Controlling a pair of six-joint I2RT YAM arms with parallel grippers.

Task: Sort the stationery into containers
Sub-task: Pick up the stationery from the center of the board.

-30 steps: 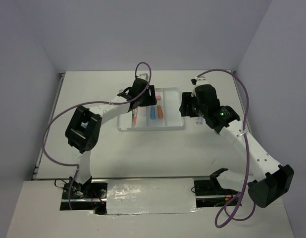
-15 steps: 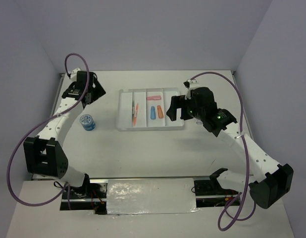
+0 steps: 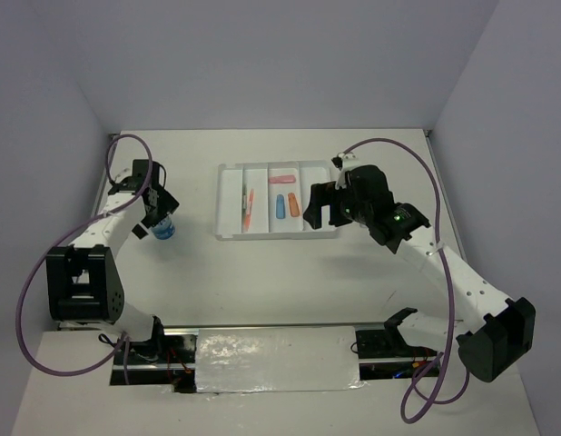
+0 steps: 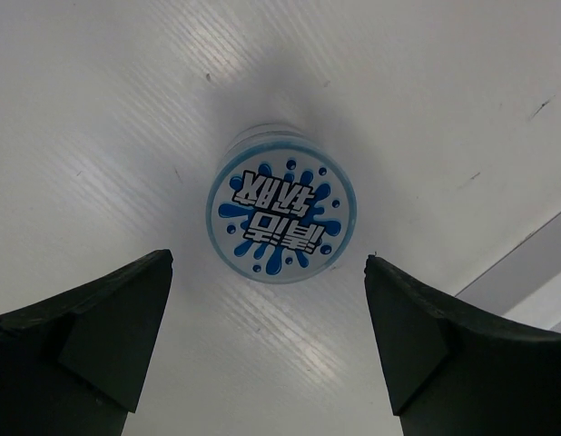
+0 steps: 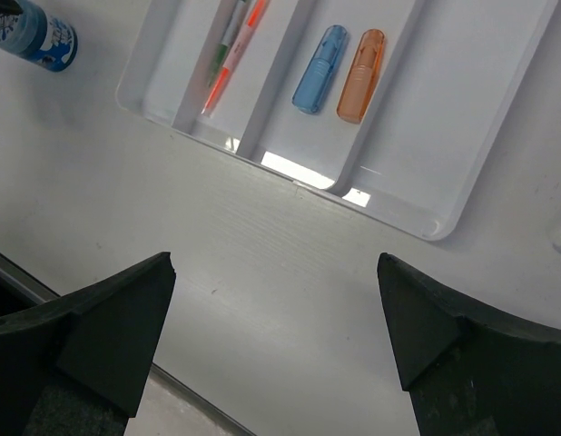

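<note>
Roll (image 4: 281,216) standing on worktop (image 4: 126,109) under left tool (image 4: 267,272), spread wide. Right tool (image 5: 276,263) spread wide too, by tray (image 5: 464,109). Hold nothing.

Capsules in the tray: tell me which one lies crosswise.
The pink capsule. It lies crosswise at the far end of the tray, while the blue capsule and the orange capsule lie lengthwise, side by side.

White table (image 3: 262,272): white compartment tray (image 3: 228,204) mid-far, blue-white roll (image 3: 164,231) well left
</note>
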